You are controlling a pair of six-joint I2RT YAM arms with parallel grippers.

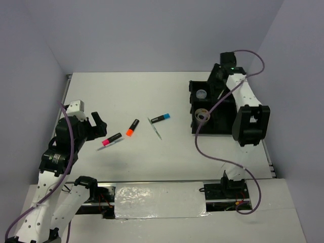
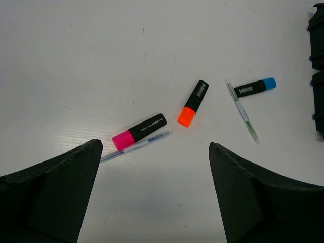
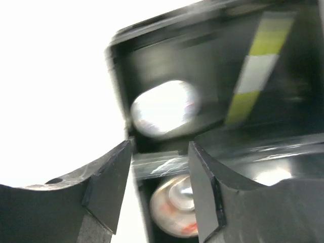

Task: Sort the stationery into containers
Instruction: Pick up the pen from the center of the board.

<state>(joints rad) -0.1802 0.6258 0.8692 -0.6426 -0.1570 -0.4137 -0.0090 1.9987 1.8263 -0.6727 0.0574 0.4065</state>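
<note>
Three short black markers lie on the white table: pink-ended (image 1: 112, 139) (image 2: 139, 131), orange-ended (image 1: 132, 127) (image 2: 193, 103) and blue-ended (image 1: 160, 118) (image 2: 255, 87). A thin blue pen (image 2: 135, 147) lies along the pink marker. A pale green stick (image 1: 155, 128) (image 2: 243, 111) lies by the blue marker. My left gripper (image 1: 96, 124) (image 2: 154, 146) is open and empty, just left of the pink marker. The black tray (image 1: 217, 126) at the right holds the clear pot (image 1: 202, 94) (image 3: 163, 109) and the tape ring (image 1: 201, 115) (image 3: 174, 207). My right gripper (image 1: 216, 80) (image 3: 159, 147) hangs open over the tray's far end, above a divider.
A yellow-and-white striped strip (image 3: 255, 66) lies in a tray compartment beside the pot. The table's far edge runs close behind the tray. The right arm's purple cable (image 1: 207, 152) loops over the table in front of the tray.
</note>
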